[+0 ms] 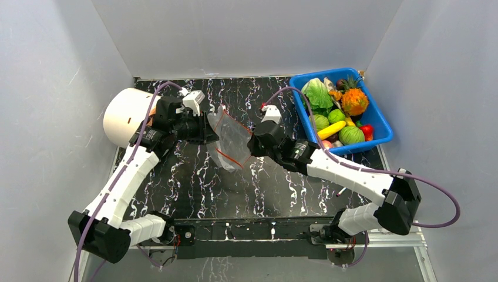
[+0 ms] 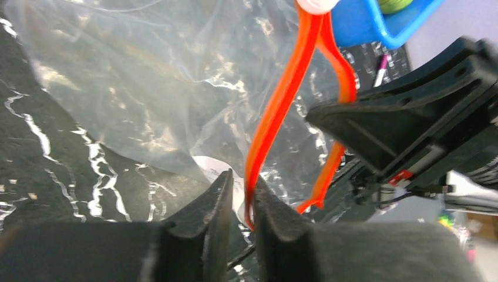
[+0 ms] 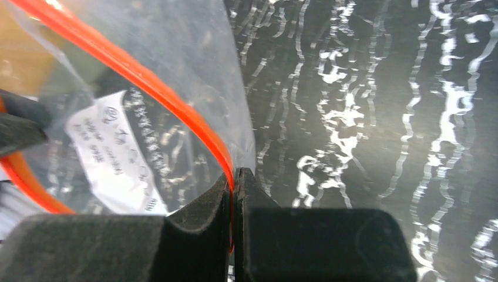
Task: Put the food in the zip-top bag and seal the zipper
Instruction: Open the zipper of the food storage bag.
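The clear zip-top bag (image 1: 233,141) hangs above the table between my two grippers, and no food shows inside it. Its red zipper (image 2: 286,94) is parted into two strips, so the mouth is open. My left gripper (image 2: 244,183) is slightly open around one strip at the bag's left side (image 1: 209,130). My right gripper (image 3: 233,175) is shut on the other zipper strip (image 3: 176,97) at the bag's right side (image 1: 252,144). The food lies in the blue bin (image 1: 382,120): a green cabbage leaf (image 1: 317,94), a yellow banana piece (image 1: 332,130), and a pale piece (image 1: 329,83).
A big white cylinder (image 1: 126,114) stands at the back left, close behind the left arm. The bin also holds an orange pineapple (image 1: 355,101), green round fruits and a red piece. A white label (image 3: 114,150) shows on the bag. Grey walls close in three sides.
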Motion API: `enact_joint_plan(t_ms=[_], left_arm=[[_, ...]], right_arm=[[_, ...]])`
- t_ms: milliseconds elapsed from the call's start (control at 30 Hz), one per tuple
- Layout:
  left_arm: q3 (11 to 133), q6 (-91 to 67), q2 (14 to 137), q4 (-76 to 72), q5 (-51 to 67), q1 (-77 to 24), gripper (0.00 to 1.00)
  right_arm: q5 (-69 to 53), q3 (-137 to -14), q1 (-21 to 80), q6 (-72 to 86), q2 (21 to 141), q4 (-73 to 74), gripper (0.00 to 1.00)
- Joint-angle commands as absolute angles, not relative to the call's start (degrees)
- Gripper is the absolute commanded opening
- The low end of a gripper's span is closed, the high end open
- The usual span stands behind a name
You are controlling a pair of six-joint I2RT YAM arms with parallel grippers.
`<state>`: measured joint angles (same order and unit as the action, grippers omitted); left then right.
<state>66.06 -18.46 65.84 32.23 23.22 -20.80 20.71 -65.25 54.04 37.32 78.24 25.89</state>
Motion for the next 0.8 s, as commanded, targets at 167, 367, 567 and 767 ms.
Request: enact_joint_plan(t_ms=[167, 367, 567, 767], left_arm=[[62.49, -23.84, 61.82, 20.92, 28.52, -20.7, 0.57], [60.47, -22.69, 63.27, 19.26, 26.96, -20.66, 0.62], [60.75, -22.01, 64.97, 15.98, 25.23, -20.7, 0.68], [60.04, -20.73, 66.4, 8.65, 25.97, -20.67, 0.7]], right_arm=[[15.14, -58.79, 54.01, 54.33, 74.87, 2.84, 0.0], [14.11, -58.84, 54.11, 55.97, 76.09, 0.71, 0.0], [14.57, -59.66, 54.09, 55.97, 77.8, 0.7, 0.0], [13.89, -59.8, 54.09, 55.81, 78.57, 0.53, 0.0]])
